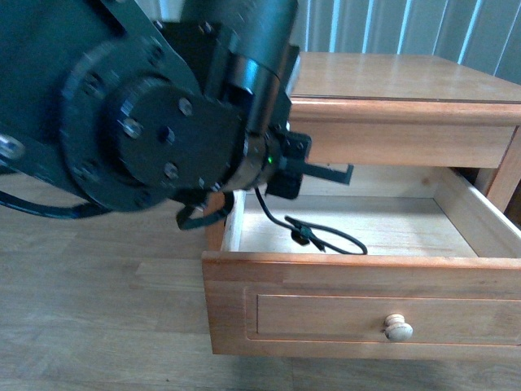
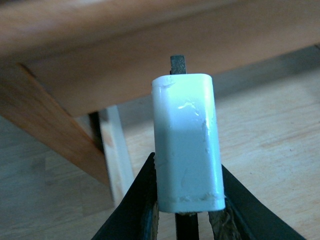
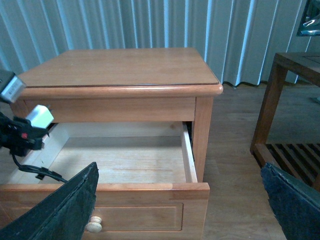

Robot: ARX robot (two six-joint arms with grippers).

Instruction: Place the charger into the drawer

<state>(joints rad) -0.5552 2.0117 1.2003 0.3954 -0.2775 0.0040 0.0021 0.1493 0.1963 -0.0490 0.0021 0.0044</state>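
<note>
The upper drawer (image 1: 366,314) of the light-wood nightstand stands pulled open, its pale floor bare apart from the cable. It also shows in the right wrist view (image 3: 150,202). My left gripper (image 2: 187,217) is shut on the white charger (image 2: 186,150), held over the drawer's back left corner. The charger also shows in the right wrist view (image 3: 40,116). Its thin black cable (image 1: 321,236) hangs down and loops on the drawer floor. The left arm hides the charger in the front view. My right gripper (image 3: 182,205) is open and empty in front of the drawer, apart from it.
The nightstand top (image 3: 120,67) is bare. A round pale knob (image 1: 398,327) sits on the drawer front. A dark wooden shelf unit (image 3: 287,115) stands to the nightstand's right. A pleated curtain (image 3: 150,22) hangs behind. Wood floor (image 1: 98,285) lies around.
</note>
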